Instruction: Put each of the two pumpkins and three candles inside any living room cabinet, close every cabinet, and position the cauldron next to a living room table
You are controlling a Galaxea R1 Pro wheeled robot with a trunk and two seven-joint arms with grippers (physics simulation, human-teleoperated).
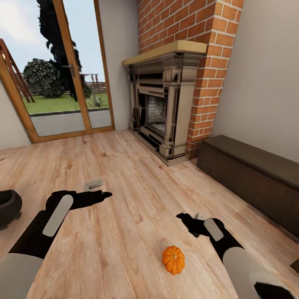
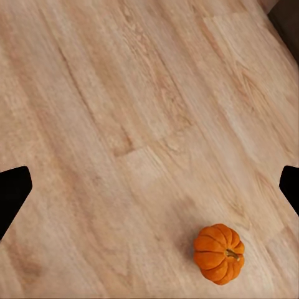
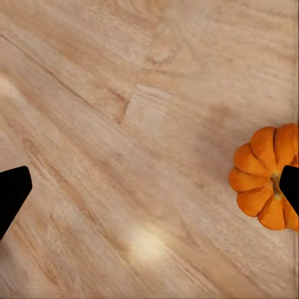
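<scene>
While both arms hover low, pumpkin (image 1: 173, 259) sits between them.

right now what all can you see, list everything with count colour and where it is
pumpkin: 1, bright orange, on the wood floor near the right gripper
cauldron: 1, black, on the floor at the left edge, partly cut off
cabinet: 1, dark brown, long and low against the right wall, fronts shut
fireplace: 1, dark surround with pale mantel, set in a red brick chimney
glass door: wooden frame, far left, garden outside
floor: light wood planks
left gripper: 1, black, open, above the floor
right gripper: 1, black, open, above the floor beside the pumpkin
</scene>
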